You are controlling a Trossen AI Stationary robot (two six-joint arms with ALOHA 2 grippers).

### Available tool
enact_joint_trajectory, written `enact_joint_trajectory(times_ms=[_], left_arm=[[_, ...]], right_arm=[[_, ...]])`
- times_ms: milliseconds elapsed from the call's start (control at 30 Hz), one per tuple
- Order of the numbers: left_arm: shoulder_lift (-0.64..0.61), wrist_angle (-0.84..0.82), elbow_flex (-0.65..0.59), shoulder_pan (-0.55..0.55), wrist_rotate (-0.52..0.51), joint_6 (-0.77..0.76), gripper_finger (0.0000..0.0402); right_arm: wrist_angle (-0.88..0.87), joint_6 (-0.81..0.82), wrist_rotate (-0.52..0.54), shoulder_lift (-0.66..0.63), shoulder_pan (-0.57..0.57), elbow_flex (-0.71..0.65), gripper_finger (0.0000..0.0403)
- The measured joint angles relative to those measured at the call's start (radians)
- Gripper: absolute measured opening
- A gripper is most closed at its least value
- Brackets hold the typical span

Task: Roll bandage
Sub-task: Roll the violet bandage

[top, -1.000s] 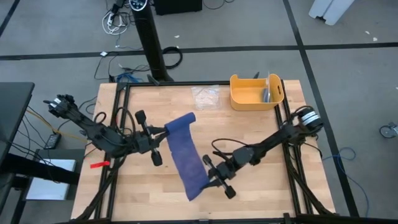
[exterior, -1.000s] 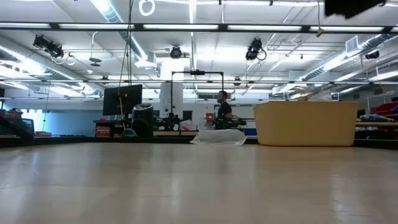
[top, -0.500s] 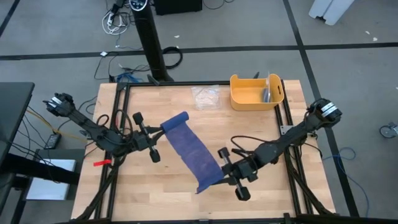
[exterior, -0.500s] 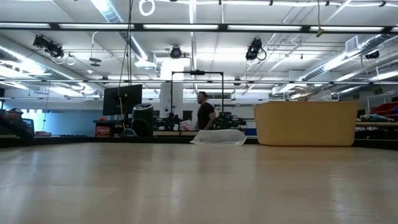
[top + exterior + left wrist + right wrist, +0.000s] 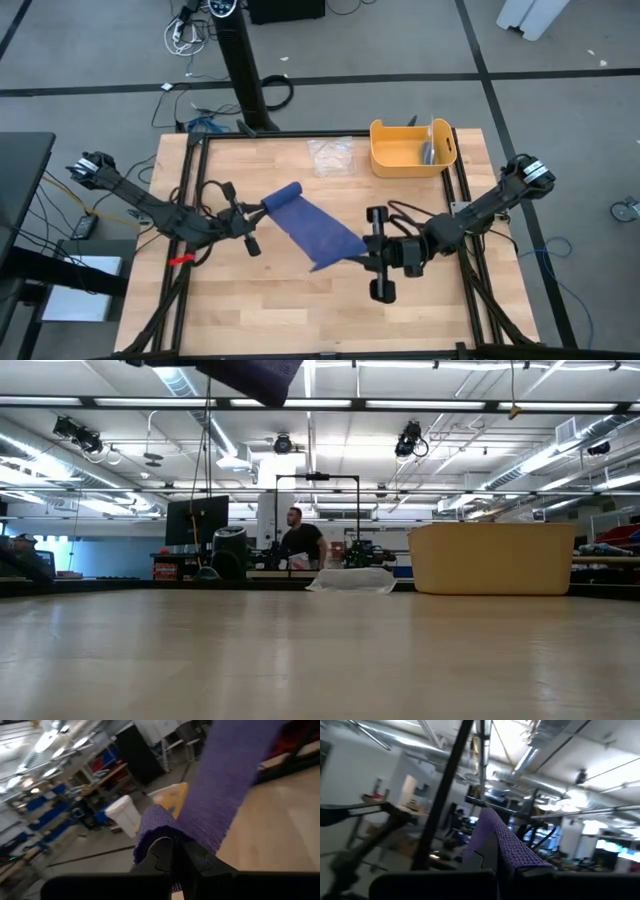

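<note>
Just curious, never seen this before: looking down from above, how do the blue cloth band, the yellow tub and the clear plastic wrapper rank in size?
From largest to smallest, in the high view:
1. The blue cloth band, stretched between both pincers; raised nearer the camera, so slightly flattered.
2. The yellow tub.
3. The clear wrapper.

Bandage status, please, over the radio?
Left hand shut on bandage, right hand shut on its other end. Band stretched in air. Nothing in the way.

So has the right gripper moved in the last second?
Yes. The right gripper, shut on the bandage, has swung away from the table's near edge, closer to the yellow tub.
</note>
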Motion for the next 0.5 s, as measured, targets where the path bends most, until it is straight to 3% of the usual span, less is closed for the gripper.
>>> enact_joint_trajectory(times_ms=[300, 500], left_arm=[[0.001, 0.003, -0.010, -0.025, 0.137, -0.021, 0.0015], [0.001, 0.019, -0.010, -0.050, 0.143, -0.018, 0.0015]], right_arm=[[-0.199, -0.107, 0.022, 0.000, -0.072, 0.210, 0.0000], [-0.337, -0.112, 0.021, 0.000, -0.171, 0.337, 0.0000]])
